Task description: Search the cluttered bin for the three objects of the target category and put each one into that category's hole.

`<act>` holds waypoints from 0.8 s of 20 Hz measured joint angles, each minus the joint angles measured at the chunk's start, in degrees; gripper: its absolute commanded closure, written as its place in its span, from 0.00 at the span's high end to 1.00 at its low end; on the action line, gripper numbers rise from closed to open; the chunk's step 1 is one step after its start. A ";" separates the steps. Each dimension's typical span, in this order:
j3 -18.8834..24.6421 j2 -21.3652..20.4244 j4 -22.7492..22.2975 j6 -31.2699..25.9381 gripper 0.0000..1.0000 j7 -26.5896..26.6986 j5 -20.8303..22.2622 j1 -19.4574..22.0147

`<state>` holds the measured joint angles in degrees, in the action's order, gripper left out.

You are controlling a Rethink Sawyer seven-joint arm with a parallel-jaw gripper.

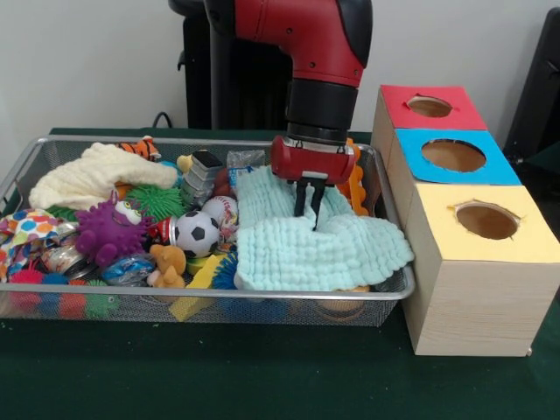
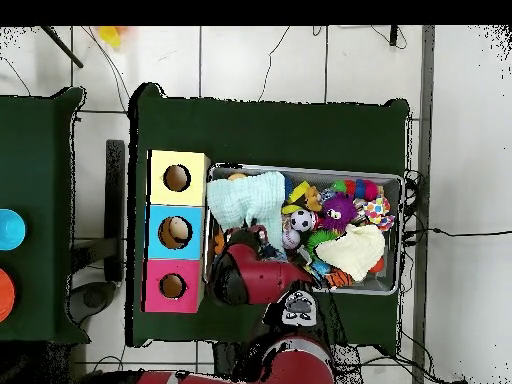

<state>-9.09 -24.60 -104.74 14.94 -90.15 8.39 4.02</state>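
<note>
bin [image 1: 52,289] is still packed, so the sort looks early. left to right in front view: cream cloth [image 1: 92,175] at the bin's 10 o'clock, purple toy [image 1: 109,232] at 9, soccer ball [image 1: 198,234] and baseball [image 1: 220,209] near centre, then the mint cloth [image 1: 315,249] covering the 3 to 5 o'clock part.

gripper [image 1: 311,208] is over the mint cloth with its tips down at the fabric. fingers [image 1: 300,199] sit close together, a narrow gap between them. might be pinching a fold of cloth; can't tell from this angle whether anything is held.

target category isn't shown in the frames, so i can't name the three objects. guess: they're among the toys or under the mint cloth, and moving that cloth is the search step in hand.

boxes at the bin's 3 o'clock: red hole [image 1: 429,106], blue hole [image 1: 453,155], yellow hole [image 1: 486,220]. overhead, the blue hole [image 2: 175,231] seems to have something pale inside, red and yellow look dark. so maybe one drop done, not sure. nothing is in transit to a hole now.

left to do: uncover, pick, drop, for most or all three.
</note>
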 measured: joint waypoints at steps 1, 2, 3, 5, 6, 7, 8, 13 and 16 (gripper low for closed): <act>-0.11 -0.16 0.01 -0.96 0.00 0.00 0.00 -0.14; -0.13 -0.46 0.01 -2.47 0.00 0.00 0.00 -0.19; -0.16 -0.77 0.02 -3.97 0.00 0.00 0.00 -0.25; -0.17 -1.37 0.00 -6.49 0.00 0.00 0.01 -0.24; -0.17 -1.74 0.00 -7.61 0.00 0.00 0.01 -0.25; -0.24 -2.30 -0.01 -8.78 0.00 0.00 0.01 -0.31; -0.31 -2.85 -0.02 -9.96 0.00 0.00 0.01 -0.37; -1.20 -5.33 -0.18 -12.76 0.00 0.00 0.02 -1.34; -1.75 -7.63 -0.46 -14.69 0.00 0.00 0.04 -1.99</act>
<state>-10.85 -32.22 -105.20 0.25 -90.15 8.42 2.03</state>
